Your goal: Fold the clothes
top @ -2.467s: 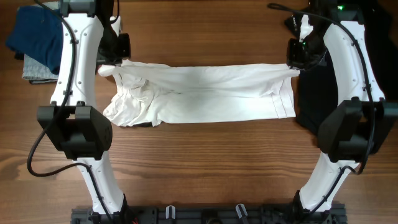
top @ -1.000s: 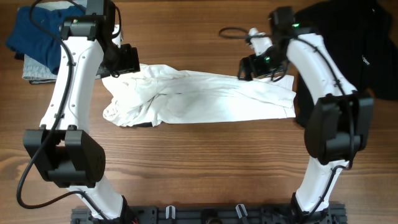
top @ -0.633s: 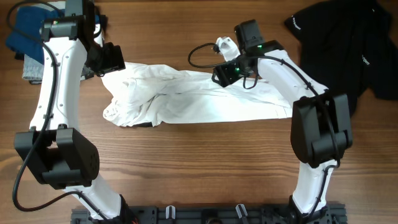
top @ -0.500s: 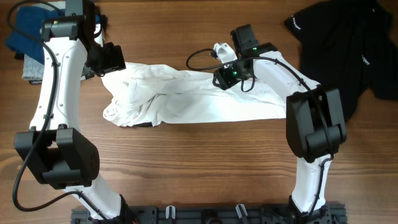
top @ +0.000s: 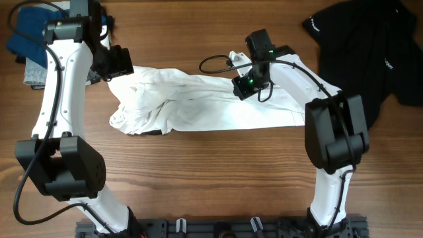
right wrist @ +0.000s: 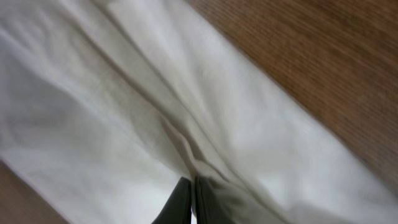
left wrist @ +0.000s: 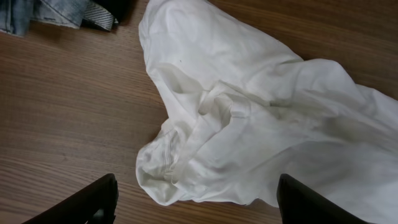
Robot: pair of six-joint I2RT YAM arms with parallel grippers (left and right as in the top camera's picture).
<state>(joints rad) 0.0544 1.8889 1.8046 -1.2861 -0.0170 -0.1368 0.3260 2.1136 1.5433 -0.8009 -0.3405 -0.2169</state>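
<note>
The clothes are chiefly a white T-shirt (top: 198, 109) stretched left to right across the wooden table, bunched and crumpled at its left end (left wrist: 205, 124). My left gripper (top: 117, 65) hovers over that bunched end, open, with nothing between its dark fingers (left wrist: 99, 200). In its own view the left gripper (left wrist: 196, 186) frames the rumpled hem. My right gripper (top: 242, 86) is at the shirt's upper edge near the middle, and in the right wrist view it (right wrist: 193, 190) is shut on a raised fold of the white cloth (right wrist: 155, 112). A black garment (top: 370, 46) lies at the far right.
A blue garment (top: 33, 33) lies on folded grey denim (top: 36, 74) at the far left corner, and the denim's edge (left wrist: 59, 9) shows in the left wrist view. Bare wood (top: 218, 172) runs along the front, towards the arms' base rail (top: 218, 228).
My right gripper has moved a long way left along the shirt's upper edge and closed on a fold of the cloth. The left arm has held its place, but its gripper has opened.
</note>
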